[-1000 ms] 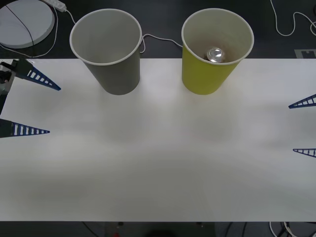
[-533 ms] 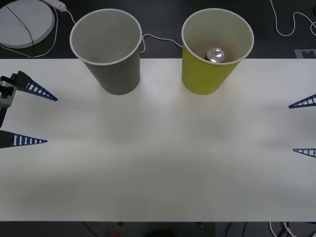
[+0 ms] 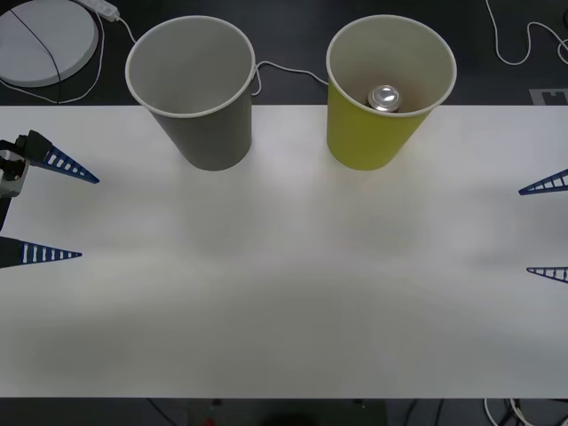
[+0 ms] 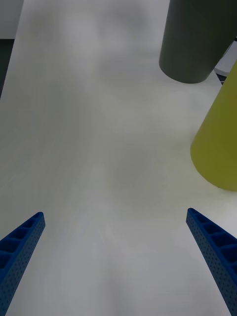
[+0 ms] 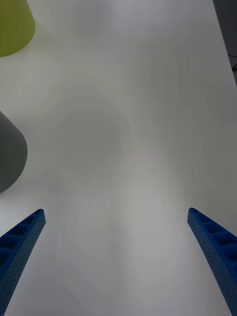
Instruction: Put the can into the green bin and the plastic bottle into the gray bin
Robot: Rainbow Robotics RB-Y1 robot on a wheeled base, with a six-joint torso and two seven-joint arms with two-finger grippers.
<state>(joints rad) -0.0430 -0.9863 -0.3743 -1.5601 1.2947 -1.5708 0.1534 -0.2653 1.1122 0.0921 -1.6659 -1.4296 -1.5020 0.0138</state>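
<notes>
Front view | can (image 3: pixel 386 98) in green bin (image 3: pixel 377 133) | gray bin (image 3: pixel 206 124) beside

Only the silver end of the can (image 3: pixel 385 98) exposed inside the green bin (image 3: pixel 373 133); body and label concealed by the bin wall. Bottom of the gray bin (image 3: pixel 209 133) interior not distinguishable. Left gripper (image 3: pixel 73 216) cut off at the left edge of the front view: two spread blue fingers and a fragment of the mount visible, arm out of frame. Right gripper (image 3: pixel 543 228) cut off at the right edge, fingertips alone in frame. Round white object (image 3: pixel 44 40) at far left truncated by the top and left edges; identity undetermined. In both wrist views, bins cropped to lower walls, rims out of frame.
</notes>
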